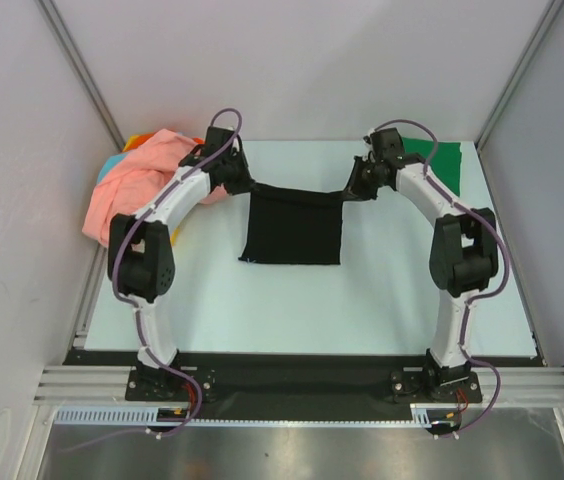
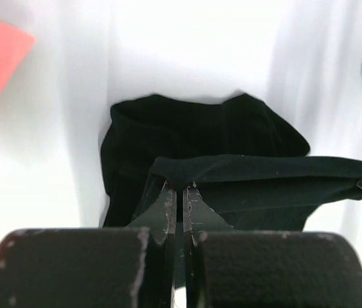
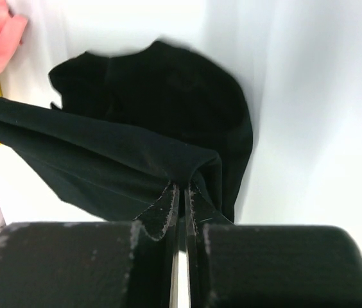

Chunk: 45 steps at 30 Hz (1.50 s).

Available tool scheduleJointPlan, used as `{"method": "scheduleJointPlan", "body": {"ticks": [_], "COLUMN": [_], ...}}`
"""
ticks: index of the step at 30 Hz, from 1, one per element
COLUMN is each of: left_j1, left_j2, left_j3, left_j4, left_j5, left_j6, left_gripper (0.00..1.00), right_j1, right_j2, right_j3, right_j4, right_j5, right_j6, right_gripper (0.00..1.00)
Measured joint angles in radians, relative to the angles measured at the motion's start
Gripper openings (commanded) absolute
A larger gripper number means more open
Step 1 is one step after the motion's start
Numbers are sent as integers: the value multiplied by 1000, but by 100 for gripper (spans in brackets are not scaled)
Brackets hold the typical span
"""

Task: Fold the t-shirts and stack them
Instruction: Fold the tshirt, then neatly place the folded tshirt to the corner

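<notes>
Salmon-pink shirt (image 1: 137,190) heaped just outboard of left gripper (image 2: 176,192); brighter cloth under it, too hidden to sort. Left gripper pinched tight on one top corner of black t-shirt (image 1: 292,230); cloth drops below and ahead of its tips onto table (image 1: 262,310). Right gripper (image 3: 181,190) likewise clamped on opposite corner, top edge taut between both. Green shirt (image 1: 442,160) flat just beyond right gripper. Step in hand, likely: folding black shirt. Next: release both corners.
</notes>
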Motion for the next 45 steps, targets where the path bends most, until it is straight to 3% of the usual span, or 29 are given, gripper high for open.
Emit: {"method": "scheduleJointPlan", "body": {"ticks": [3,4,5,6,7,10,13,15,17,21,23,31,39,45], "left_j1": [10,14,18,21,27,56,91,109,121,119,111,95,95,95], "left_j2": [84,121,153,191,237,423,570,554,479,229,85,-559,-835,-1028], "left_j3": [87,127,158,201,249,480,661,609,478,223,134,-304,-680,-792], "left_j4": [-30,-42,-51,-59,-66,-114,-180,-202,-184,-190,-177,-114,-200,-203], "left_j5": [5,6,6,10,13,47,73,75,72,64,53,-5,-90,-111], "left_j6": [4,8,13,17,23,30,35,44,47,47,48,103,206,221], "left_gripper": [7,14,39,49,53,73,86,98,99,99,100,100,100,100], "right_j1": [-6,-9,-11,-13,-16,-34,-55,-68,-79,-95,-95,-95,-97,-110], "right_j2": [91,124,157,184,225,349,413,401,341,185,151,156,187,180], "right_j3": [100,134,174,206,254,416,491,452,327,19,-61,-134,-146,-200], "right_j4": [-27,-33,-50,-56,-76,-122,-153,-150,-104,-4,41,242,361,457], "right_j5": [-6,-8,-13,-13,-10,-4,7,15,17,-12,-40,-179,-273,-320], "right_j6": [-6,-8,-9,-6,-10,-13,-17,-18,-15,-1,3,28,41,47], "right_gripper": [0,17,35,49,71,86,89,91,95,97,97,96,95,95]}}
